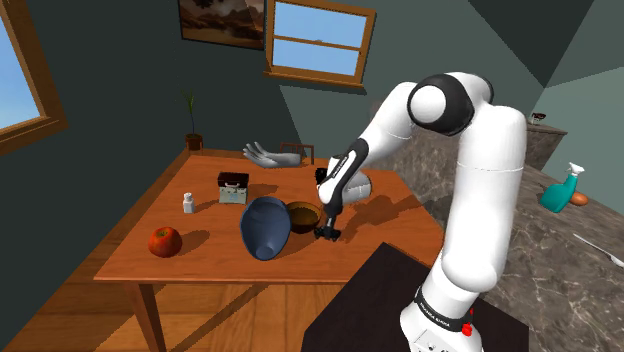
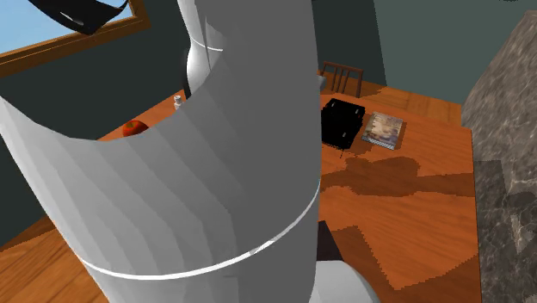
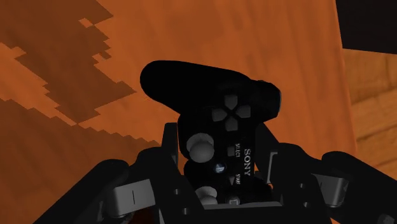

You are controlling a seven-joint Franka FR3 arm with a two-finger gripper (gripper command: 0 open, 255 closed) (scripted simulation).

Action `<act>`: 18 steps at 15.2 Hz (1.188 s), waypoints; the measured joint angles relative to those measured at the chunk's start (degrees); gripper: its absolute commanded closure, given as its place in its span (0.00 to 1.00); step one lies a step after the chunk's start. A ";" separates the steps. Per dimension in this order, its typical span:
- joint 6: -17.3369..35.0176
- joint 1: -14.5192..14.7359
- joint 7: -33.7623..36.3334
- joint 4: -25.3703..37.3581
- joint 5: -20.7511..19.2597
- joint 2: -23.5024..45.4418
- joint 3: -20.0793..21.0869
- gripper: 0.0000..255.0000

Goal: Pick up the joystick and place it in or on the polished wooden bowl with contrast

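Wrist view puts the black joystick [image 3: 216, 105] straight ahead of the camera, its lower grip sunk between the jaws, which are closed against it from both sides and hold it. Its direction pad, two thumbsticks and white lettering face the camera, and its other grip juts out past the jaws over the orange-brown bench [image 3: 76, 38], where a jagged shadow lies. I cannot tell whether the far end touches the wood or hangs just clear of it. In the shoulder view the white arm [image 1: 480, 200] bends up from the stand [image 1: 370, 300] and down again, bringing the jaws low over the bench near its front edge, just beside the brown bowl [image 1: 305, 213] on that view's right. A dark blue rounded vessel [image 1: 265, 228] lies on its side against the bowl's other flank. Farther toward that view's left sit a red apple [image 1: 165, 241], a small white bottle [image 1: 187, 203] and a small dark-topped box [image 1: 233, 187]. At the far edge are a white model of a hand [image 1: 268, 153] and a potted plant [image 1: 192, 135]. A teal spray bottle [image 1: 557, 190] stands well apart on the grey marbled counter [image 1: 540, 260]. In the second exterior view the arm's white shell looms in front, and behind it a black boxy thing [image 2: 342, 120] lies beside a flat printed case [image 2: 384, 129] on the bench.
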 measured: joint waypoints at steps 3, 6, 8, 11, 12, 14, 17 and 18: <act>-2.27 0.58 0.95 -0.35 -1.58 -2.68 -1.10 1.00; -4.44 1.12 2.07 -0.81 -3.19 -5.40 -1.96 1.00; -6.13 1.51 3.05 -0.87 -4.32 -7.24 -2.39 1.00; -8.59 1.58 3.75 -0.65 -5.68 -9.57 -2.96 1.00; -9.17 1.65 4.13 -0.99 -6.20 -10.53 -3.10 1.00; -10.83 1.81 4.89 -0.93 -7.10 -12.20 -3.25 1.00; -13.48 1.86 5.82 -0.70 -8.35 -14.72 -3.43 1.00; -14.02 1.85 5.94 -0.54 -8.54 -15.12 -3.45 1.00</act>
